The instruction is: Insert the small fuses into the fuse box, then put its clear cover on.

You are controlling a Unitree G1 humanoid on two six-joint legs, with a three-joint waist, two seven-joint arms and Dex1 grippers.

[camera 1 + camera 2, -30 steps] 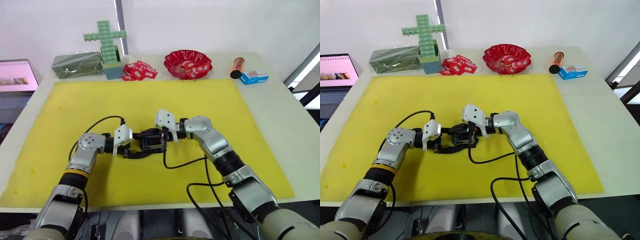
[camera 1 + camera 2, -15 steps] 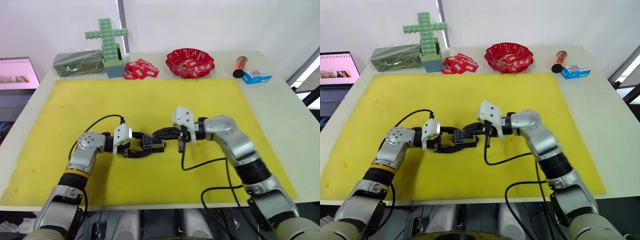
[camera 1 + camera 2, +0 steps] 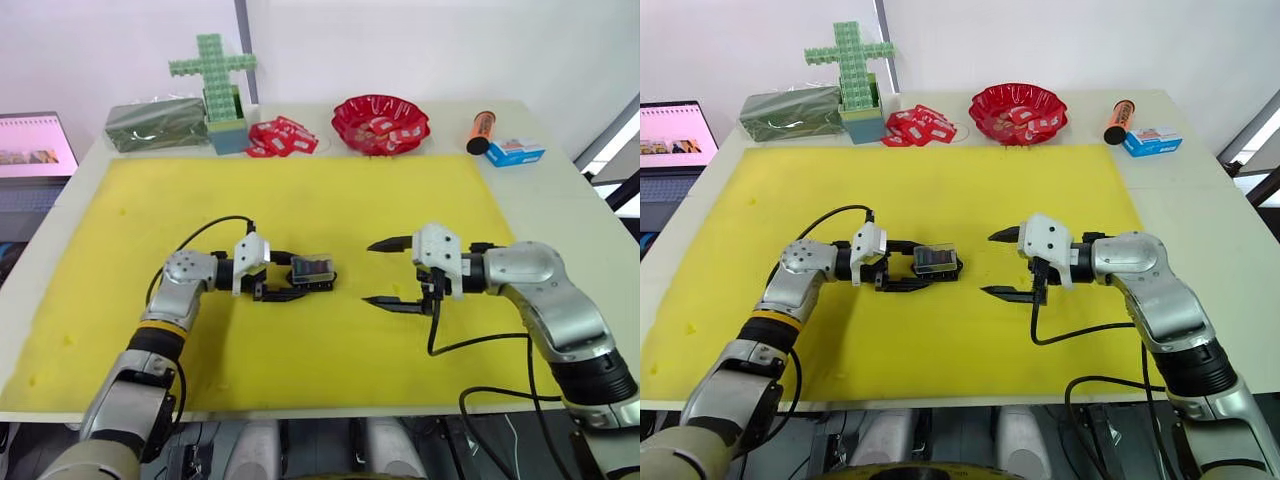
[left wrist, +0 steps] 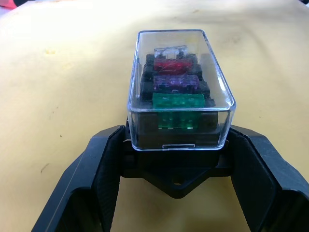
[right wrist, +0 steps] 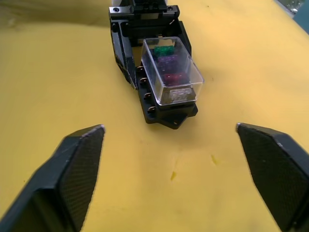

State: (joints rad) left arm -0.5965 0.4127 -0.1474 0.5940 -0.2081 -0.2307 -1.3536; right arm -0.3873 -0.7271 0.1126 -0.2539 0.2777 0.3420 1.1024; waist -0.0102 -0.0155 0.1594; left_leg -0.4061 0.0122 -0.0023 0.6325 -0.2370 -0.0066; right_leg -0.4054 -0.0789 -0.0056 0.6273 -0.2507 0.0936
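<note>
Since the transparent rectangular cover (image 4: pixel 181 87) sits over the green, purple and red fuses (image 4: pixel 176 92) in the black plastic fuse box (image 5: pixel 164 108), we judge assembly done. Left claw (image 3: pixel 283 277) clamps the box; right claw (image 3: pixel 390 273), well apart, gapes empty. Next: release.

Lab bench, yellow mat (image 3: pixel 300 210), laptop (image 3: pixel 35 150)

Left gripper (image 3: pixel 923 271) clamps fuse box (image 3: pixel 937 262), clear cover (image 3: pixel 937 257) seated, on yellow mat (image 3: pixel 970 190). Right gripper (image 3: pixel 1002 264) nearby, fingers spread, empty.
</note>
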